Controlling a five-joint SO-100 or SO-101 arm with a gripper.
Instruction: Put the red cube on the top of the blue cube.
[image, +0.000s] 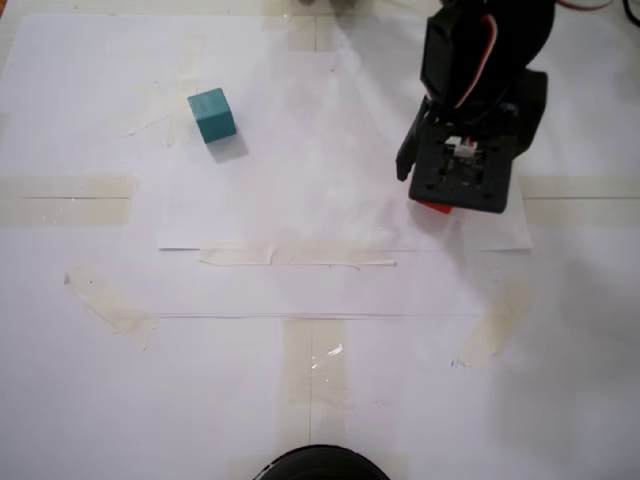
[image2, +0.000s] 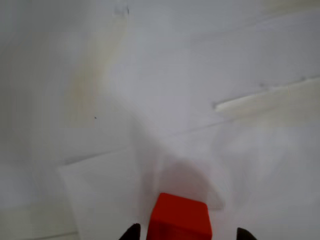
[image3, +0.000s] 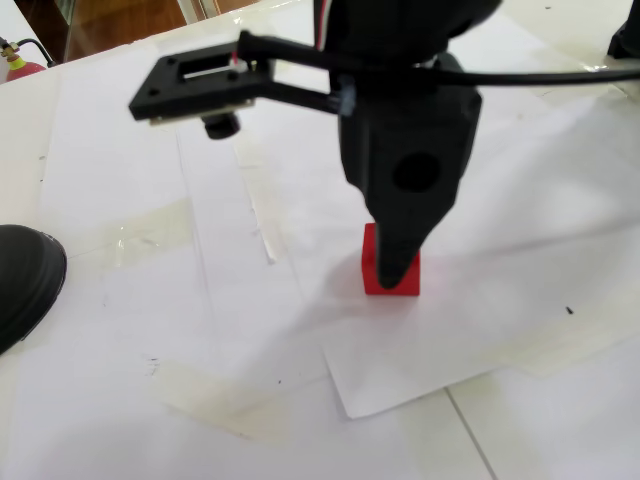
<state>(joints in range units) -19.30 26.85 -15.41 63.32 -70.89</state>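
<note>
The red cube (image2: 179, 219) sits on white paper at the bottom of the wrist view, between the two dark fingertips of my gripper (image2: 187, 234). The gripper is open: its left tip is close to the cube and a gap shows on the right. In a fixed view a black finger (image3: 395, 262) stands in front of the red cube (image3: 372, 275), reaching down towards the paper. From above only a sliver of the red cube (image: 432, 207) shows under the wrist. The blue cube (image: 212, 115), teal in colour, rests far to the left, well apart from the arm.
White paper sheets (image: 300, 200) are taped down with yellowish tape strips (image: 295, 256). A black rounded object (image: 320, 466) sits at the near edge, and is also seen at the left in another fixed view (image3: 25, 280).
</note>
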